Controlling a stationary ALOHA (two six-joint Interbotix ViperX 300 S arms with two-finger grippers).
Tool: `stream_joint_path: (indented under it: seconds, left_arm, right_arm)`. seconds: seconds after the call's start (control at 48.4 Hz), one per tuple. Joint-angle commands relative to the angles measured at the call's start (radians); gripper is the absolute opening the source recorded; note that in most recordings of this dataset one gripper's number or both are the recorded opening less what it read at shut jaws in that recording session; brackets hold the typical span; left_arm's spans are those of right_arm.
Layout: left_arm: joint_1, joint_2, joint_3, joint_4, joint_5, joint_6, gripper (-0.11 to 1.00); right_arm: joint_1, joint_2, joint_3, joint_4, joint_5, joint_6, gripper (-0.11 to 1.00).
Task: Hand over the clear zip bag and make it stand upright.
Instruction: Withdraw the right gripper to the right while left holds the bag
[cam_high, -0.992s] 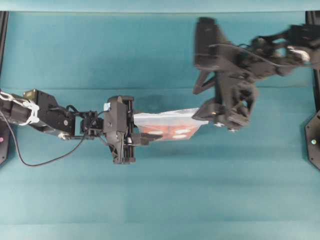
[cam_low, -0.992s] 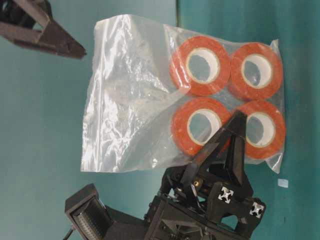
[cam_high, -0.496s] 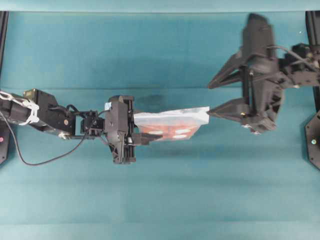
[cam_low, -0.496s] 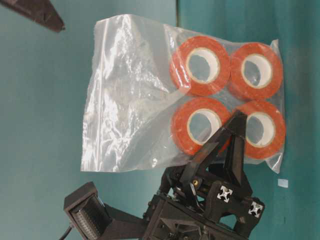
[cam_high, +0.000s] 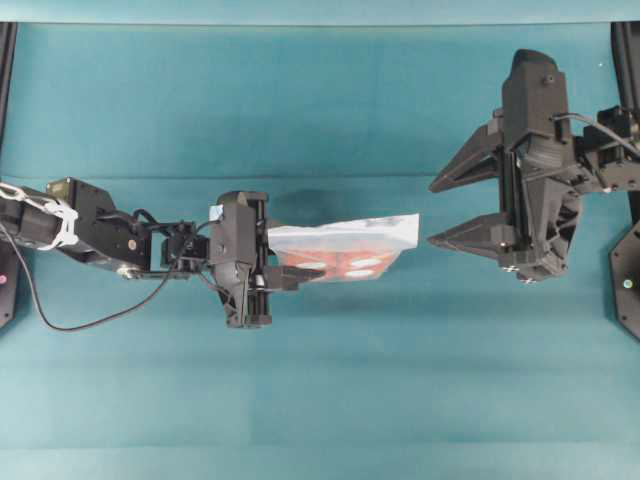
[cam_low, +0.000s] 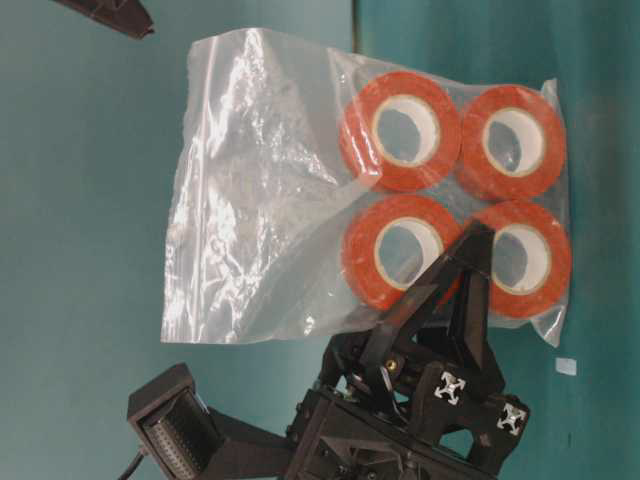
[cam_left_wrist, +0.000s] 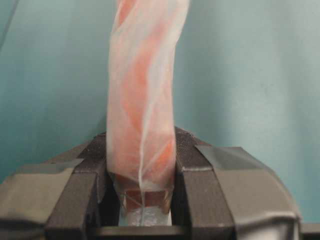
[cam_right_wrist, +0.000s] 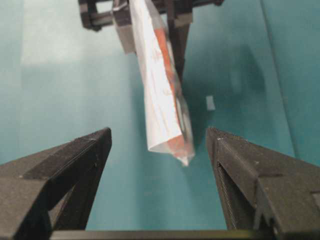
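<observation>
My left gripper (cam_left_wrist: 141, 200) is clamped on the clear zip bag (cam_left_wrist: 142, 100); the left wrist camera shows both black pads pinching the bag's lower edge, with plastic and orange colour squeezed between them. That close view tells me nothing of the bag's contents but their colour. The table-level camera does: four orange-red rolls (cam_low: 400, 130) with white cores sit in a two-by-two block at one end of the bag (cam_low: 260, 190), the rest being crinkled, see-through film, and one finger (cam_low: 470, 290) of the left gripper lies across the rolls.

From overhead, the left gripper (cam_high: 285, 278) sits left of centre, and the bag (cam_high: 345, 240) sticks out of it to the right, edge-on to the camera, held off the teal table (cam_high: 300, 100).

My right gripper (cam_high: 455, 208) stands with its jaws spread wide and nothing between them, just right of the bag's free end and clear of it. Its own wrist camera looks down the two open fingers (cam_right_wrist: 65, 165) at the bag's narrow edge (cam_right_wrist: 165, 100), which hangs between them farther off, the left gripper's jaws beyond. That view also picks up a small white scrap (cam_right_wrist: 210, 103) on the table to the right of the bag, which also shows in the table-level view and from overhead.
</observation>
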Motion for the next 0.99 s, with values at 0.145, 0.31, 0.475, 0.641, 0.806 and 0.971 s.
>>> stream_joint_path:
  seconds: [0.145,0.31,0.475,0.641,0.806,0.971]
  left_arm:
    - [-0.003,-0.005,-0.003,0.002,0.002,-0.002,0.22]
    - [-0.003,-0.005,-0.003,0.002,0.002,-0.002,0.22]
    - [-0.005,-0.005,-0.005,0.002,0.002,0.0,0.22]
    - [-0.006,-0.006,-0.002,0.002,0.002,0.0,0.22]
    - [-0.005,-0.006,-0.003,0.002,0.002,0.0,0.22]
    - [-0.006,-0.006,-0.005,0.002,0.0,0.002,0.22]
  right_arm:
    - [0.002,-0.018,-0.006,0.002,-0.003,-0.003,0.86]
    - [0.003,-0.018,-0.005,0.002,-0.002,-0.002,0.86]
    - [0.002,-0.018,-0.006,0.002,0.0,-0.002,0.86]
    - [0.002,-0.018,-0.003,0.002,0.006,-0.002,0.86]
    - [0.003,-0.018,0.002,0.002,0.008,0.0,0.86]
    - [0.005,-0.018,0.003,0.002,0.017,0.0,0.86]
